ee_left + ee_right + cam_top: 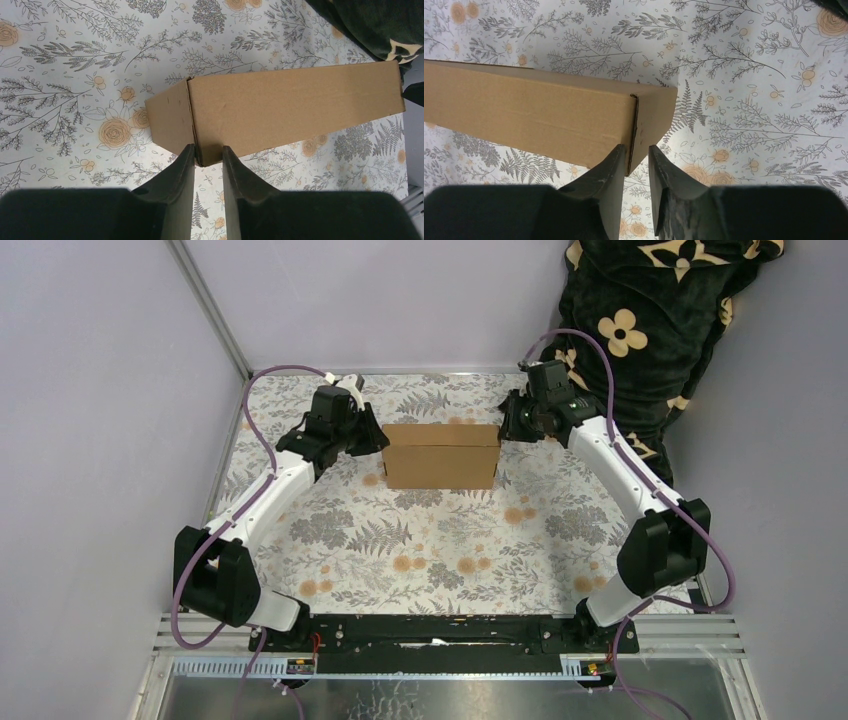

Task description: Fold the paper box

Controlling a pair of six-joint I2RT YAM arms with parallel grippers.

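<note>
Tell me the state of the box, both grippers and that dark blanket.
paper box, folded shut, resting on the table cover.
left gripper, slightly open at the box's left end; contact unclear.
right gripper, slightly open at the box's right end; contact unclear.
dark blanket, bunched up at far right.

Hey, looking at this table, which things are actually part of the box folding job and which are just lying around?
Part of the job:
- paper box, already closed up
- left gripper, at one end of it
- right gripper, at the other end

Just lying about:
- floral table cover
- dark flowered blanket, at the far right corner
</note>
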